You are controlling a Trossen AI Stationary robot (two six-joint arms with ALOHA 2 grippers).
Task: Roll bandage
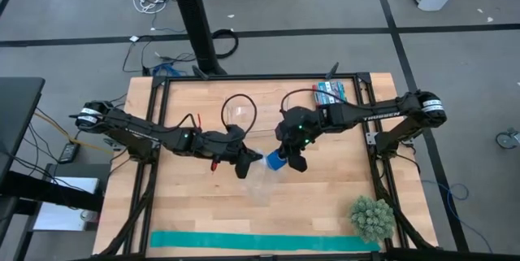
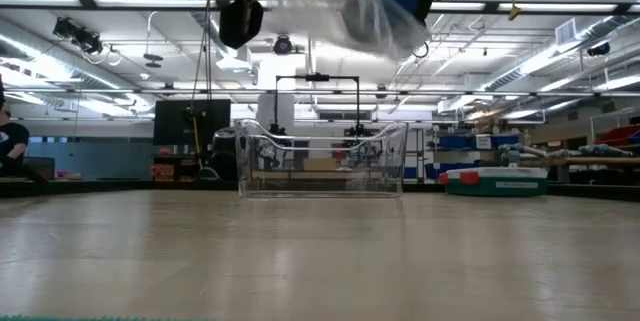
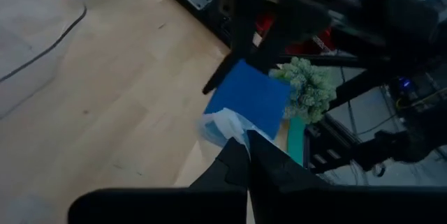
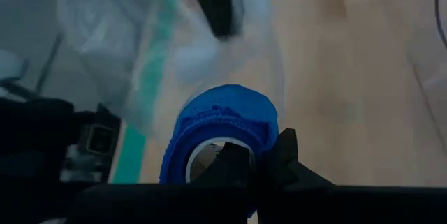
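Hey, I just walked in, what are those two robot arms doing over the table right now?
Both arms meet above the middle of the wooden table. The right gripper is shut on a small royal-blue rolled bandage. The left gripper is shut on a thin clear plastic bag that hangs beside the roll, held up off the table. A long teal-green strip lies flat along the near edge, and a clear plastic container sits farther back.

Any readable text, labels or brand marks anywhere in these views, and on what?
"TROSSEN": white lettering on the right arm, barely legible in the high view.
Printing on the teal box at the table's far edge: too small to read.
Nothing readable on the bandage.
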